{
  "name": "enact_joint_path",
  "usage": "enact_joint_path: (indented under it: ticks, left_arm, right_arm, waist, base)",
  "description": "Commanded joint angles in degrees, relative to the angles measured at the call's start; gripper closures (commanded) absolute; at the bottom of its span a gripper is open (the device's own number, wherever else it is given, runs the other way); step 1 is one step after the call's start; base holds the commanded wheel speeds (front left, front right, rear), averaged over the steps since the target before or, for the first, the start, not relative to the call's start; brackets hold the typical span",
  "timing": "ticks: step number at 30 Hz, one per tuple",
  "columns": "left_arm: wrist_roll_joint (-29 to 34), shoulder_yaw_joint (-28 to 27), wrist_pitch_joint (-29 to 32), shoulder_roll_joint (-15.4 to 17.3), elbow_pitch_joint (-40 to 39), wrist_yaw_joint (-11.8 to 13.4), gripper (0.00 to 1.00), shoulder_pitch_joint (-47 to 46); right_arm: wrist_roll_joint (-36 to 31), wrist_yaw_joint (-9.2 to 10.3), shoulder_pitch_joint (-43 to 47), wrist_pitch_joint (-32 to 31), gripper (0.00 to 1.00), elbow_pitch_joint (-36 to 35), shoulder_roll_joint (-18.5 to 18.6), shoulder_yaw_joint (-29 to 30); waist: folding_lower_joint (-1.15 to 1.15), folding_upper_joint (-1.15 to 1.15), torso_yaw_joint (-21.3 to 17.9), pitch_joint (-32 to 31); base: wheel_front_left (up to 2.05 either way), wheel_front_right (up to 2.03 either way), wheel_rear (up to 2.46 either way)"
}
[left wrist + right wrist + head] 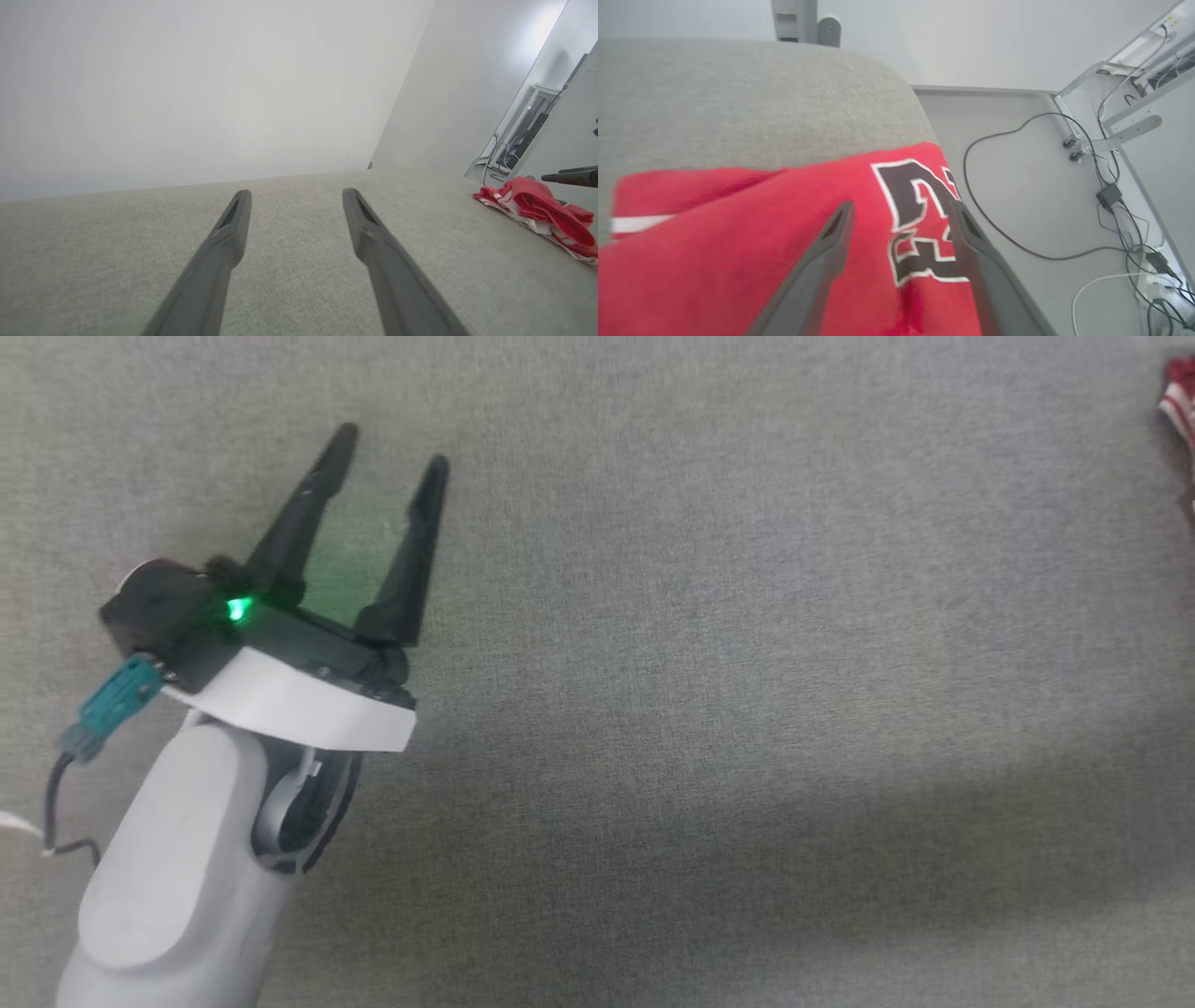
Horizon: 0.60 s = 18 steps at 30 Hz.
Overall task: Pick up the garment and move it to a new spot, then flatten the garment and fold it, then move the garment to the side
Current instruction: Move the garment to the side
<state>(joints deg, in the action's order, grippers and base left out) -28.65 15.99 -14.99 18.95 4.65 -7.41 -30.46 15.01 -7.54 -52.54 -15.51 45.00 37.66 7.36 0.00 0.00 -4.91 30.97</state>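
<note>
Fingers of left gripper (391,446), near left: stood spread wide over bare grey fabric surface (709,616), held nothing, green light (238,609) lit at the base. Lay well apart from that claw, at the surface's far right edge: garment (537,210), a rumpled red heap with red-and-white striped trim. Hovered just over the heap: right gripper (902,205), fingers likewise parted wide, nothing pinched between them, red cloth and a dark, white-outlined numeral directly beyond the tips. Could not be told from the wrist view: whether those tips touched the cloth. Trailed across pale floor (1017,186) past the surface's right edge: black cable (966,163), looped toward a metal frame.
</note>
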Motion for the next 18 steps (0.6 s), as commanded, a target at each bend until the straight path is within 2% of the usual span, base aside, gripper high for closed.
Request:
enact_joint_path:
  ticks: [1, 7, 18]
  left_arm:
    - [0.56, -0.94, -0.2, -0.49, -0.2, -0.11, 0.0, 1.02]
    - [3.71, -7.31, -0.21, -2.66, -0.56, -0.1, 0.0, 4.18]
    - [5.32, -11.9, -0.21, -3.51, -0.16, -0.11, 0.0, 11.91]
  right_arm:
    - [-0.3, 0.11, -0.24, 0.7, 0.0, -0.59, -0.57, -0.62]
    - [2.13, 0.11, 2.16, 5.0, 0.0, -4.43, -4.06, -2.16]
    - [6.55, 0.11, 11.72, 13.34, 0.0, -13.56, -8.03, -7.16]
  waist:
    - [0.0, 0.0, -0.05, -1.23]
    - [0.0, 0.0, 0.46, -4.94]
    - [0.0, 0.0, 3.5, -13.0]
  base:
    - [0.0, 0.0, 0.0]
    - [0.0, 0.0, 0.0]
    - [0.0, 0.0, 0.0]
